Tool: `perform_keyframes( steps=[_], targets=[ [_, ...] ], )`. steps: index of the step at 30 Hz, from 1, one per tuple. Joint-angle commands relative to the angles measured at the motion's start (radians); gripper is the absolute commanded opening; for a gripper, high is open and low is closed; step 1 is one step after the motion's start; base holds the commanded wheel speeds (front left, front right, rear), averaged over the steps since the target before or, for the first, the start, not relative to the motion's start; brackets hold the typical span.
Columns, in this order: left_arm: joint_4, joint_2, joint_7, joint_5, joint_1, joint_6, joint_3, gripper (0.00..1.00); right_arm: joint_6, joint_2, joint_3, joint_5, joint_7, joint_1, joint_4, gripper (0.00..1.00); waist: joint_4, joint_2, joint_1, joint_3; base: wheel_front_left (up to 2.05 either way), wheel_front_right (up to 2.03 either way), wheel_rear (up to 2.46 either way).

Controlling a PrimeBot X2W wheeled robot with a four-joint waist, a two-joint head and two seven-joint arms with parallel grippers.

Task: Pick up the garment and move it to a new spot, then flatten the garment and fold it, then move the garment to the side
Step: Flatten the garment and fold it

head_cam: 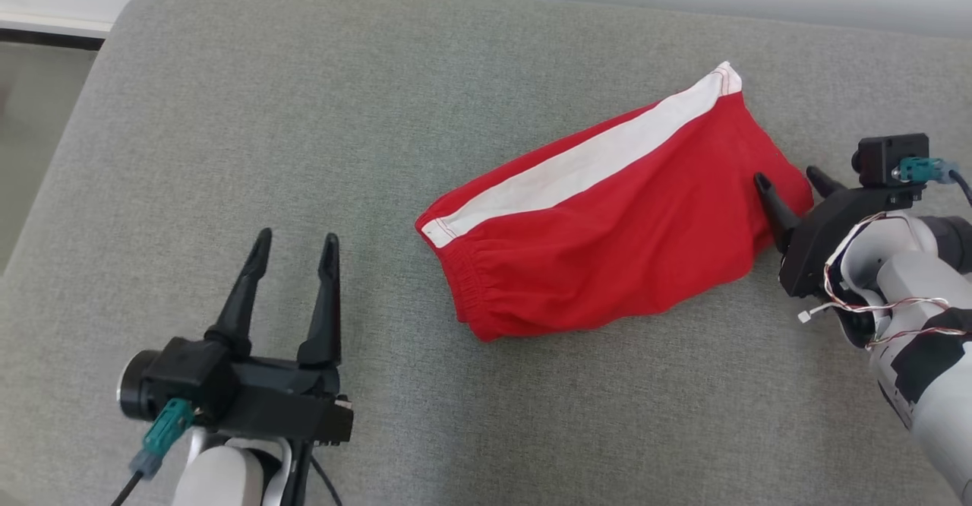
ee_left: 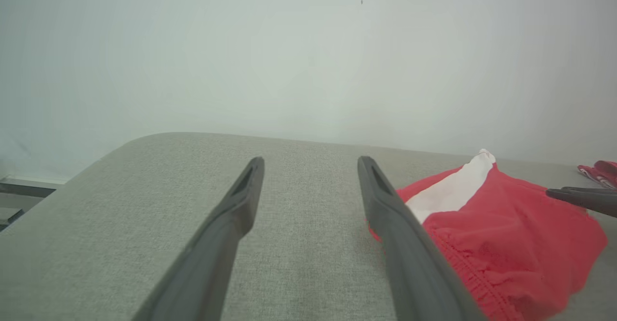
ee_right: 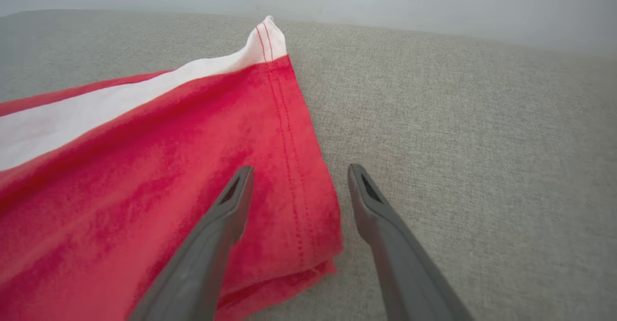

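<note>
We note the left gripper [head_cam: 297, 236] nearest, fingers spread and holding nothing, over the bare grey cushion [head_cam: 304, 96], apart from the shorts [head_cam: 607, 240]. Shorts: red with a white side stripe, lying flat right of centre, gathered waistband toward the left gripper. Right gripper [head_cam: 786, 175]: spread at the hem, one finger over the cloth, one over the cushion.

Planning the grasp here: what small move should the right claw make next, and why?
Probably shut the right claw on the red shorts: it stands open, one finger over the fabric, the other over the grey cushion, the hem between.
</note>
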Motion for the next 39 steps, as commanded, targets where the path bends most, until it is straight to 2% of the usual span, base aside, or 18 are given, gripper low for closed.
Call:
perform_keyframes(
  steps=[1,11,12,13,14,19,26,31,33,39],
  targets=[
    [-0.005,-0.004,-0.003,0.013,0.014,-0.002,0.007,1.00,-0.003,0.004,0.002,0.006,-0.002,0.011,0.004,1.00,0.004,0.0000,0.0001,-0.001,0.00,0.00,0.00],
    [-0.051,-0.030,-0.003,0.069,0.093,-0.004,0.083,1.00,-0.003,0.044,0.020,0.019,-0.003,0.017,0.111,1.00,0.017,0.0000,0.0001,-0.021,0.00,0.00,0.00],
    [-0.051,-0.030,-0.003,0.070,0.095,-0.005,0.086,1.00,-0.003,0.049,0.019,0.025,0.003,0.022,0.117,0.73,0.017,0.0000,0.0001,-0.023,0.00,0.00,0.00],
    [-0.051,-0.031,-0.003,0.071,0.097,-0.006,0.088,1.00,-0.003,0.053,0.022,0.031,0.010,0.027,0.120,0.18,0.016,0.0000,0.0001,-0.024,0.00,0.00,0.00],
    [-0.051,-0.032,-0.003,0.072,0.101,-0.006,0.087,1.00,-0.003,0.055,0.022,0.040,0.013,0.031,0.120,0.00,0.016,0.0000,0.0001,-0.026,0.00,0.00,0.00],
    [-0.050,-0.032,-0.003,0.057,0.113,-0.006,0.076,1.00,-0.003,0.062,0.021,0.081,-0.018,0.049,0.079,0.00,0.002,0.0000,0.0001,-0.043,0.00,0.00,0.00],
    [-0.048,-0.032,-0.003,0.071,0.151,-0.005,0.092,1.00,-0.003,0.024,0.032,0.147,-0.133,0.136,-0.036,0.00,-0.046,0.0000,0.0001,-0.107,0.00,0.00,0.00],
    [-0.057,-0.032,-0.003,0.084,0.203,-0.006,0.115,1.00,-0.003,-0.022,0.050,0.195,-0.186,0.246,-0.132,0.00,-0.110,0.0000,0.0001,-0.153,0.00,0.00,0.00],
    [-0.062,-0.032,-0.003,0.094,0.222,-0.006,0.123,1.00,-0.003,-0.059,0.038,0.233,-0.205,0.319,-0.179,0.00,-0.139,0.0000,0.0001,-0.167,0.00,0.00,0.00],
    [-0.072,-0.032,-0.003,0.102,0.238,-0.005,0.128,1.00,-0.003,-0.121,-0.001,0.284,-0.224,0.439,-0.231,0.00,-0.170,0.0000,0.0001,-0.175,0.00,0.00,0.00]
  ],
)
